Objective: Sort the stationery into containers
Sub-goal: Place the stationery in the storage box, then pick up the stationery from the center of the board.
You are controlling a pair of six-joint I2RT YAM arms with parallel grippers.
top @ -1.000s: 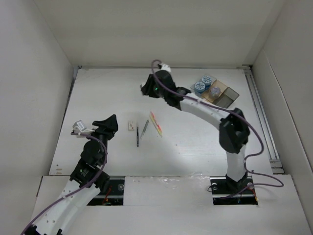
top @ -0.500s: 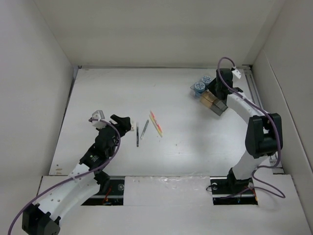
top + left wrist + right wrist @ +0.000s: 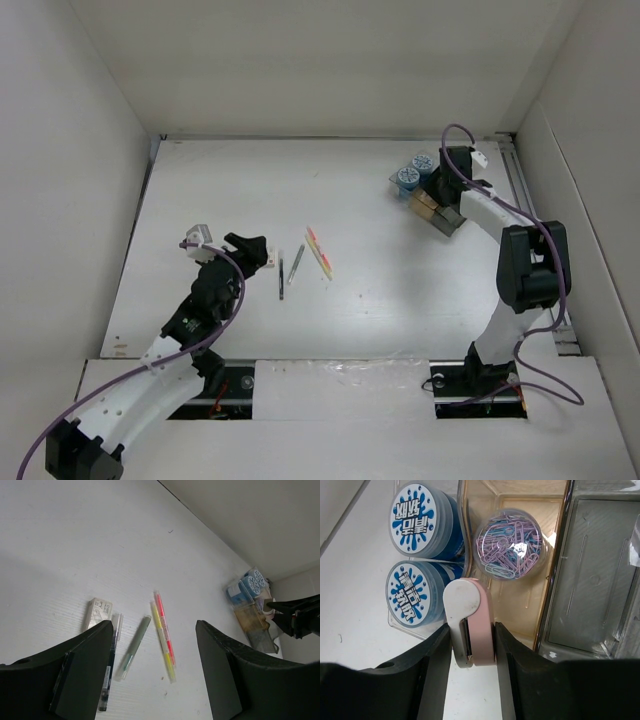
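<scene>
My right gripper is shut on a small pink-and-white dispenser and holds it over the near edge of the clear organizer tray. It is at the back right in the top view. Two blue-and-white tubs sit in the tray's clear compartment. My left gripper is open and empty above the pens. A dark pen, a grey pen and two orange-yellow pens lie loose at mid-table.
A round box of paper clips fills a tan compartment. A smoky grey compartment lies beside it. A small white block lies left of the dark pen. Side walls enclose the table.
My right arm swung from the middle back of the table over to the tray. My left gripper moved right, towards the pens and the white block.
</scene>
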